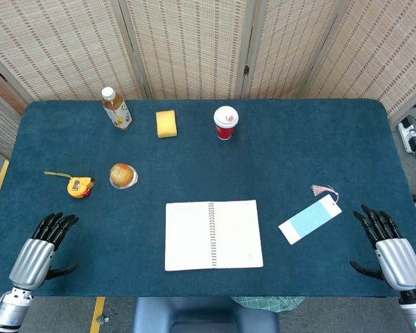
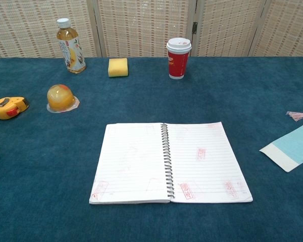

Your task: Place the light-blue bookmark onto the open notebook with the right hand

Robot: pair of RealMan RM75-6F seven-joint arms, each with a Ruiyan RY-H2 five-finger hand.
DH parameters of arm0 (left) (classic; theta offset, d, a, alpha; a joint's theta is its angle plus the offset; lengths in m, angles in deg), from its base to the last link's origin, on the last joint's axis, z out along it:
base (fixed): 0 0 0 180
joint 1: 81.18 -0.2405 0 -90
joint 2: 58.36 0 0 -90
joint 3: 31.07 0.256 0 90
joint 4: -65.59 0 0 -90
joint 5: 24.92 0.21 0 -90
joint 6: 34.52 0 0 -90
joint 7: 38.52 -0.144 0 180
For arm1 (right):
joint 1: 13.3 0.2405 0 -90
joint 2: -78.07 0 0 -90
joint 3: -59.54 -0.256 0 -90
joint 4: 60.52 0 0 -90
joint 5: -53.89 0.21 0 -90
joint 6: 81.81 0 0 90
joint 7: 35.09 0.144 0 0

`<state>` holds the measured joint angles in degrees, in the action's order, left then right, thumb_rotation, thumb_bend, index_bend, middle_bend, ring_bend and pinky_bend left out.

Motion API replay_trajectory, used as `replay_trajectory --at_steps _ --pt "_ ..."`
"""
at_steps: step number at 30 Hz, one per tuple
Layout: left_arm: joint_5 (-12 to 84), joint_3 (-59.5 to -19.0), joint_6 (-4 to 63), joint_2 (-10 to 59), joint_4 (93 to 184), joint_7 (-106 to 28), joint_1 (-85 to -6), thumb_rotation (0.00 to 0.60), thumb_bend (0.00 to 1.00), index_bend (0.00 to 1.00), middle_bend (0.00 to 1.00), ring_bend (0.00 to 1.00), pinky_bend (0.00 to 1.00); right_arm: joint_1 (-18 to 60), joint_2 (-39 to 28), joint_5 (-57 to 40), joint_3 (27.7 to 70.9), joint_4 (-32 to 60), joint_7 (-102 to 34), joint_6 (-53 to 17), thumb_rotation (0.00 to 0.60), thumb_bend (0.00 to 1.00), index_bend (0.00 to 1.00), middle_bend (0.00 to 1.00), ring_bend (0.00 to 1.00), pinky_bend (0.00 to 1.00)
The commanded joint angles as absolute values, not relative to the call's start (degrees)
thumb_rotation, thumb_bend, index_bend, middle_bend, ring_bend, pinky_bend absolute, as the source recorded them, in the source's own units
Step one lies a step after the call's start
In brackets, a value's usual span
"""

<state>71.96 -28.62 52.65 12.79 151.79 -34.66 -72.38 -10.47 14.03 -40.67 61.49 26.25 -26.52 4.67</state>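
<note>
Nothing is grasped yet: the right hand (image 1: 388, 246) hovers over the desk's (image 1: 277, 149) near right corner, fingers spread and empty, as does the left hand (image 1: 43, 243) at the near left corner. The open notebook (image 1: 213, 234), spiral-bound with lined paper, lies by the near edge. The light-blue bookmark (image 1: 310, 218), a flat card strip with a pink tassel, lies between notebook and right hand; the next move looks like a thin-edge pinch off the blue felt-like cloth.

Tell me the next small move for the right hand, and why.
Probably reach the right hand forward and inward toward the light-blue bookmark. The hand is open, holds nothing and hovers near the table's edge, apart from the bookmark, which lies flat on the cloth to the right of the open notebook, not yet on it.
</note>
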Motion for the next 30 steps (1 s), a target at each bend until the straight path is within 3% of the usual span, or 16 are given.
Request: replay_trajectory --at_steps 1,9,12,14,18,30 --pt "71.89 -28.67 52.60 12.81 151.85 -34.66 -72.35 0.600 0.15 0.16 0.17 0.09 0.11 -10.35 13.92 -40.42 61.46 26.14 -26.65 4.32 0.600 0.04 0.00 0.00 0.00 0.00" --pt "72.02 -28.66 51.32 13.38 151.63 -34.21 -71.55 0.600 0.15 0.16 0.17 0.09 0.11 -9.30 13.35 -39.00 60.72 24.32 -27.23 2.35 0.600 0.04 0.00 0.00 0.00 0.00" --pt "71.73 -28.78 50.91 13.55 151.54 -34.20 -71.35 0.600 0.15 0.16 0.17 0.09 0.11 -6.92 11.18 -41.63 59.48 18.51 -24.81 2.92 0.600 0.06 0.12 0.00 0.00 0.00" --pt "71.67 -28.71 50.58 13.72 151.50 -34.50 -71.24 0.600 0.15 0.16 0.17 0.09 0.11 -4.76 10.88 -42.78 59.39 14.99 -22.94 1.03 0.600 0.08 0.20 0.00 0.00 0.00" --pt "71.34 -28.76 50.08 14.20 151.39 -35.47 -71.12 0.600 0.15 0.16 0.17 0.09 0.11 -0.10 11.62 -44.83 59.92 11.30 -23.93 -4.82 0.600 0.10 0.24 0.00 0.00 0.00" --pt "70.49 -29.31 49.24 15.45 150.93 -35.99 -70.55 0.600 0.15 0.16 0.16 0.09 0.11 9.87 9.22 -47.46 62.91 7.65 -27.43 -19.76 0.600 0.16 0.26 0.00 0.00 0.00"
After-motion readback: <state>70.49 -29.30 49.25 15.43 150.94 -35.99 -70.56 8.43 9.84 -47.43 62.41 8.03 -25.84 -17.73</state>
